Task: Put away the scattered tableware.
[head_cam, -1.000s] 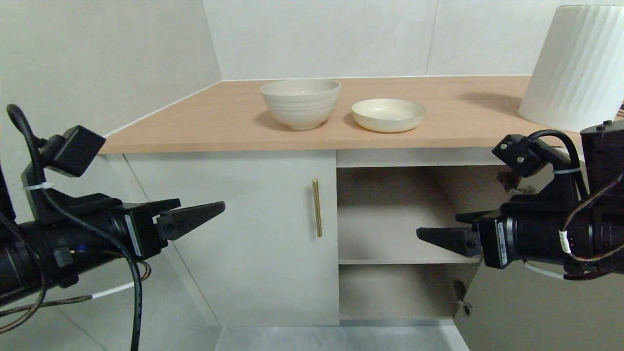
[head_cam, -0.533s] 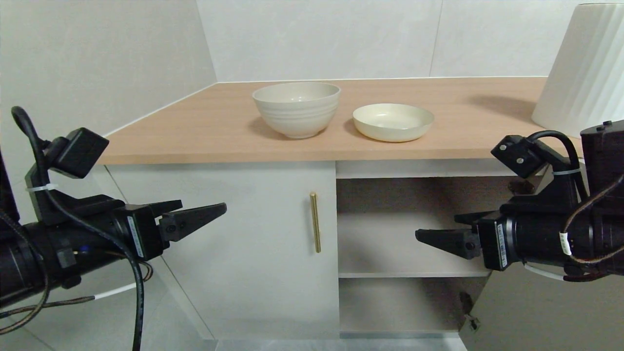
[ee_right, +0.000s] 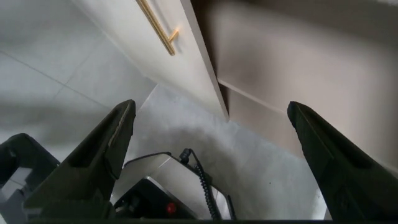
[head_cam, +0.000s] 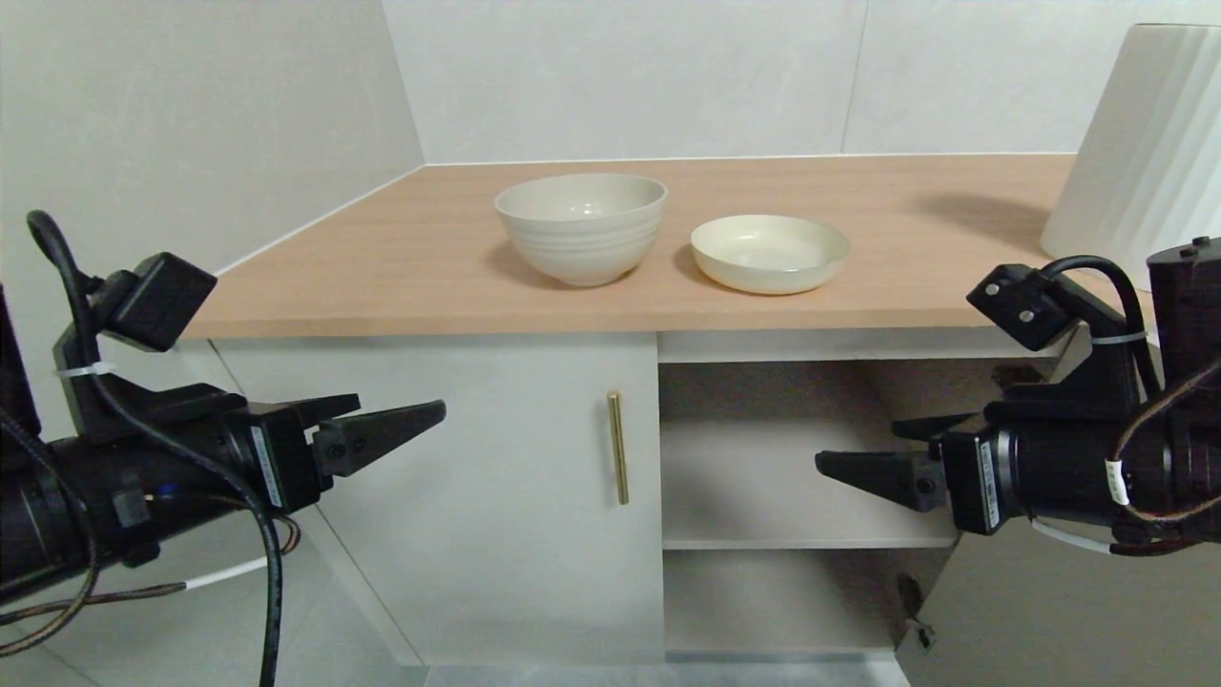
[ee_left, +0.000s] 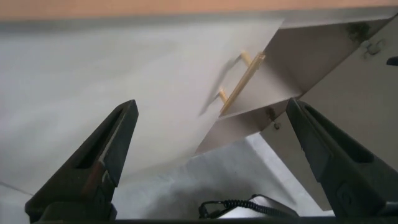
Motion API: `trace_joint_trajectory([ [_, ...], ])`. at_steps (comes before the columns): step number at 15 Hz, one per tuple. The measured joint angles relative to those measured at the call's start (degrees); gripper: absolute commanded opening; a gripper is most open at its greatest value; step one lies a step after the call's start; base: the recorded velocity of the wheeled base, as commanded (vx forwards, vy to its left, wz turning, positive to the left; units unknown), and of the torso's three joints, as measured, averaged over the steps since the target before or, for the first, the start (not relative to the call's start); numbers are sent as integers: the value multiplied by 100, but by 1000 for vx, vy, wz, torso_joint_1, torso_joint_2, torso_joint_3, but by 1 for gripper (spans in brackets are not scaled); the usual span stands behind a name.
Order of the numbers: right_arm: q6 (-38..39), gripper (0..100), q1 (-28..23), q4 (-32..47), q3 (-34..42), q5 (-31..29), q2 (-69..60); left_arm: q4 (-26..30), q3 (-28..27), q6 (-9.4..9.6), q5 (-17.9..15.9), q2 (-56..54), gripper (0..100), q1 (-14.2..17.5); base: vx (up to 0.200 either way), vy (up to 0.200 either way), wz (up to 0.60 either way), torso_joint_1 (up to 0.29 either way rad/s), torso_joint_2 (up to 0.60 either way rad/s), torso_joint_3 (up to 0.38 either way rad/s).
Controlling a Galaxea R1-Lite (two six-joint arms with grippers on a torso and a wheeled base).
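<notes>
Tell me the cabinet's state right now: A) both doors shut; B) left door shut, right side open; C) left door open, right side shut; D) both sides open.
B: the left door with the brass handle is closed flat, while the shelf in the right side is exposed.

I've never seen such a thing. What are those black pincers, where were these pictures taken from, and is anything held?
The black pincers are a robot's hands: its left gripper and right gripper, both open, holding nothing. The wide picture comes from a camera on its head; the other two from cameras on its wrists, looking out between the fingers. On the counter sit a deep bowl and a shallow dish, side by side, apart. Below, one cupboard door is closed; beside it an open compartment shows a shelf.
</notes>
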Motion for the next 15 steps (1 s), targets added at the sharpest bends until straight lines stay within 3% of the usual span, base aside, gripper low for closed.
trace_joint_trajectory([
  [15,6,100,-12,-98,-20,-11,122,-37,0,-7,-9,289,100,0,0,0,0,167,-470,-283],
])
